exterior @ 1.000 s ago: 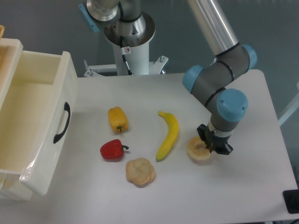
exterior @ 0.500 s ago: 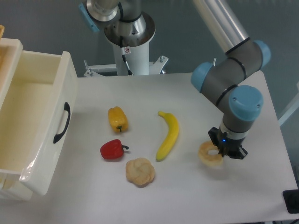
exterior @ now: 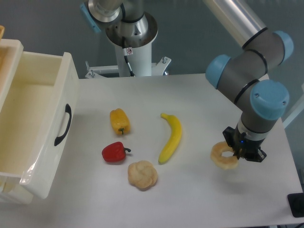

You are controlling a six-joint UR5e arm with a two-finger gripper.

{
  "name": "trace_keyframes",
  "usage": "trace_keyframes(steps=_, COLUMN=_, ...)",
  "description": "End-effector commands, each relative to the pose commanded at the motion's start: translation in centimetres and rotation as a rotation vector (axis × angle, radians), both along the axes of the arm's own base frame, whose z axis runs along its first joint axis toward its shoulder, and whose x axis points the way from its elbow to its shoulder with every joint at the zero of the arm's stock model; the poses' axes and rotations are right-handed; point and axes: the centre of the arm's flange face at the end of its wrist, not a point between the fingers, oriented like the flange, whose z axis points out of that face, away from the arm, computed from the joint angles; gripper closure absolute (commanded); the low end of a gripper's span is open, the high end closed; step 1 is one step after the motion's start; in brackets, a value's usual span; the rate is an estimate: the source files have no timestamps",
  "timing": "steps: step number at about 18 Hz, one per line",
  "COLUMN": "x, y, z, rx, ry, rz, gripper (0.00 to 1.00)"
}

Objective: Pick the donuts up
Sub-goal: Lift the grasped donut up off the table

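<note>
The donut [exterior: 222, 156] is a pale beige-yellow ring with a round centre hole. It hangs tilted well above the white table [exterior: 190, 199] at the right. My gripper [exterior: 239, 153] is shut on the donut's right side. Its black fingers point down under the blue-capped wrist, and the donut's right edge is hidden by them.
A yellow banana [exterior: 171, 137] lies at the middle of the table. A knotted beige bun [exterior: 142, 175], a red pepper [exterior: 114, 152] and a yellow pepper [exterior: 119, 121] lie to its left. An open white drawer [exterior: 35, 123] with a black handle stands at the left edge.
The gripper has moved right and well up with the donut in its grip, lifting it off the table and away from the banana. The other foods have not moved.
</note>
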Motion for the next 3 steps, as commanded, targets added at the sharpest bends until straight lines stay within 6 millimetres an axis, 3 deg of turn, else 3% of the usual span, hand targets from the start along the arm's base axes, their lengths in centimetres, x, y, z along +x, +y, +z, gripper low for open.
trace_keyframes(steps=3, x=0.10, y=-0.13, z=0.64, rx=0.015, ry=-0.001, rz=-0.024, gripper=1.00)
